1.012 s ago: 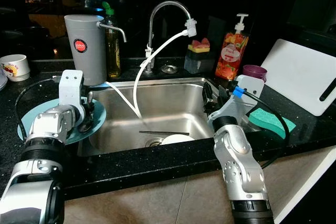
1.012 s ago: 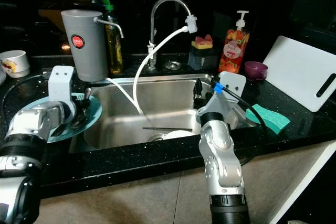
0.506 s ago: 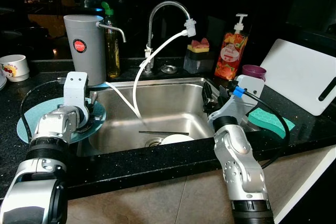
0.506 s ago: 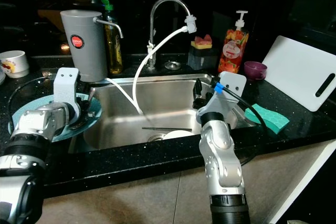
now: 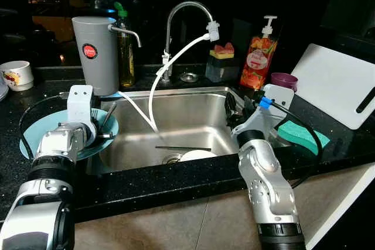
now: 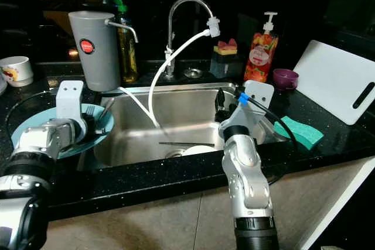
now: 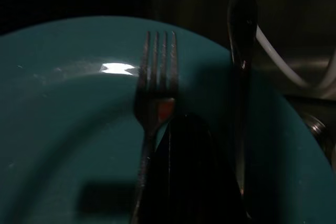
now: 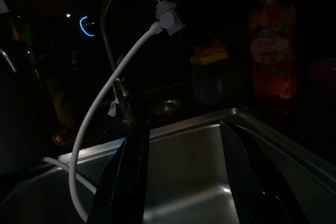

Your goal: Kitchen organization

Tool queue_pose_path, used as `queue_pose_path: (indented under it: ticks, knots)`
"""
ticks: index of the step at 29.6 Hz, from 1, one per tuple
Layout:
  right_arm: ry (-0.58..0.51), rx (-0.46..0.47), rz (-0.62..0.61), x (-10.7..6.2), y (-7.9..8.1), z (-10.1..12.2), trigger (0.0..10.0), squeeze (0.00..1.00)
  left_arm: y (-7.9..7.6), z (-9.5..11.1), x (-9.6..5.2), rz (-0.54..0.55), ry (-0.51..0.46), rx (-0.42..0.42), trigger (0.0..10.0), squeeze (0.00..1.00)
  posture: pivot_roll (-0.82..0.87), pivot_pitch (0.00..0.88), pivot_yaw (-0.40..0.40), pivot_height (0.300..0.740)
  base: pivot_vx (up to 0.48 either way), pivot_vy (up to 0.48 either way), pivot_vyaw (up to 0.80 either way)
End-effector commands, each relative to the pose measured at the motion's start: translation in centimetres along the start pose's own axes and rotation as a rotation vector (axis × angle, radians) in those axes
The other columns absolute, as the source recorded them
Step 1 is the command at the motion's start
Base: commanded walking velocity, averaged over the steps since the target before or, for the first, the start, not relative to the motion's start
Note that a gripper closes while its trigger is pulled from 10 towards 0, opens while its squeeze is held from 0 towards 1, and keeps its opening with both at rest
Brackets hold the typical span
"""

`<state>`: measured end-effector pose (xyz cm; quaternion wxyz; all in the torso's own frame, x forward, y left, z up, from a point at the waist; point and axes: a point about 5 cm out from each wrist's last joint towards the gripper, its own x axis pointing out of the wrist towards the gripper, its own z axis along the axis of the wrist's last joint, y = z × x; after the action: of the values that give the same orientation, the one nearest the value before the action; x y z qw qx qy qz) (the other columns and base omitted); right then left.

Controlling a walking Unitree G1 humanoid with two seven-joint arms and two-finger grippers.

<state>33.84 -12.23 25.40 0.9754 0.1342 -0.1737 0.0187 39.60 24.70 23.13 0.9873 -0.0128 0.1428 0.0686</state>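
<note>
My left pincer point(image 7: 194, 182) rests over the teal plate point(image 5: 35, 136), which lies on the black tabletop point(image 5: 12, 109) just to the left of the steel sink point(image 5: 193, 115), its rim reaching the basin's edge. In my left wrist view the two black fingers lie pressed together on the plate, touching the handle of a fork point(image 7: 155, 87) whose tines point away from me. A second dark utensil point(image 7: 241, 35) lies beside the fork on the plate, its rounded end poking past the rim toward the sink; I cannot tell whether my fingers actually pinch either piece.

My right pincer point(image 8: 184, 182) hovers over the right side of the sink, fingers spread wide with nothing between them, pointing toward the tap point(image 5: 184, 13) and its white hose point(image 8: 115, 77).

A white dish point(image 5: 198, 156) sits at the bottom of the sink by the drain. Behind the sink stand a grey jug point(image 5: 96, 51) and an orange soap bottle point(image 5: 258, 57).
</note>
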Motion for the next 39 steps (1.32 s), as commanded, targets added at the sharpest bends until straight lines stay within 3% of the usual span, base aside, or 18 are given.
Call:
queue_pose_path:
  ticks: [1, 9, 10, 11, 12, 13, 15, 16, 17, 25, 26, 36, 37, 38, 39]
  knots:
    - [0.014, -0.003, 0.000, 0.1, 0.0, -0.2, 10.0, 0.00, 0.6, 0.3, -0.2, 0.019, -0.025, -0.001, 0.0, 0.00, 0.12, 0.035, -0.077, 0.740, 0.000, 0.000, 0.00]
    - [0.015, 0.001, 0.003, 0.0, 0.1, -0.3, 10.0, 0.00, 2.3, 0.5, -0.7, 0.104, -0.036, 0.008, 0.0, 0.00, 0.13, 0.038, -0.075, 0.740, 0.000, 0.000, 0.00]
    - [0.016, 0.002, 0.003, 0.0, 0.1, -0.3, 10.0, 0.00, 2.7, 0.2, -0.8, 0.116, -0.026, 0.009, 3.6, 0.00, 0.13, 0.039, -0.074, 0.740, 0.000, 0.000, 0.00]
    - [0.016, 0.002, 0.003, 0.0, 0.1, -0.3, 10.0, 0.00, 2.7, 0.2, -0.8, 0.116, -0.026, 0.009, 3.6, 0.00, 0.13, 0.039, -0.074, 0.740, 0.000, 0.000, 0.00]
    - [0.017, 0.002, 0.003, 0.0, 0.1, -0.3, 10.0, 0.00, 2.9, 0.1, -0.8, 0.120, -0.024, 0.012, 8.3, 0.00, 0.13, 0.039, -0.074, 0.740, 0.000, 0.000, 0.00]
    - [0.018, 0.003, 0.004, 0.0, 0.1, -0.4, 10.0, 0.00, 2.9, 0.1, -0.9, 0.117, -0.029, 0.019, 10.0, 0.00, 0.13, 0.039, -0.076, 0.740, 0.000, 0.000, 0.00]
    - [0.019, 0.003, 0.005, 0.0, 0.1, -0.4, 10.0, 0.00, 2.7, 0.3, -1.0, 0.103, -0.041, 0.028, 10.0, 0.00, 0.13, 0.039, -0.076, 0.740, 0.000, 0.000, 0.00]
    - [0.020, 0.002, 0.007, 0.1, 0.1, -0.4, 10.0, 0.00, 2.5, 0.7, -1.2, 0.091, -0.065, 0.052, 10.0, 0.06, 0.13, 0.039, -0.076, 0.740, 0.000, 0.000, 0.00]
    - [0.020, 0.003, 0.009, 0.1, 0.2, -0.4, 10.0, 0.00, 2.3, 0.9, -1.3, 0.085, -0.071, 0.059, 10.0, 1.00, 0.13, 0.036, -0.080, 0.740, 0.000, 0.000, 0.00]
    - [0.019, 0.005, 0.016, 0.3, 0.4, -0.4, 10.0, 0.00, 1.9, 1.7, -1.7, 0.089, -0.087, 0.061, 10.0, 1.00, 0.13, 0.036, -0.080, 0.740, 0.000, 0.000, 0.00]
    - [0.020, 0.005, 0.017, 0.2, 0.4, -0.4, 10.0, 0.00, 1.9, 1.6, -1.7, 0.091, -0.080, 0.060, 10.0, 0.00, 0.14, 0.032, -0.077, 0.740, 0.000, 0.000, 0.00]
    - [0.020, 0.004, 0.015, 0.2, 0.4, -0.5, 10.0, 0.00, 2.2, -0.1, -1.5, 0.109, -0.009, 0.038, 10.0, 0.00, 0.14, 0.031, -0.075, 0.740, 0.000, 0.000, 0.00]
    - [0.021, 0.004, 0.017, 0.2, 0.4, -0.5, 10.0, 0.00, 2.2, -0.8, -1.4, 0.110, 0.014, 0.036, 9.2, 0.00, 0.14, 0.031, -0.075, 0.740, 0.000, 0.000, 0.00]
    - [0.021, 0.004, 0.017, 0.2, 0.4, -0.5, 10.0, 0.00, 2.2, -1.0, -1.3, 0.111, 0.021, 0.035, 9.2, 0.00, 0.14, 0.031, -0.075, 0.740, 0.000, 0.000, 0.00]
    - [0.021, 0.005, 0.017, 0.2, 0.4, -0.5, 10.0, 0.00, 2.2, -1.1, -1.3, 0.112, 0.028, 0.035, 8.1, 0.00, 0.14, 0.031, -0.075, 0.740, 0.000, 0.000, 0.00]
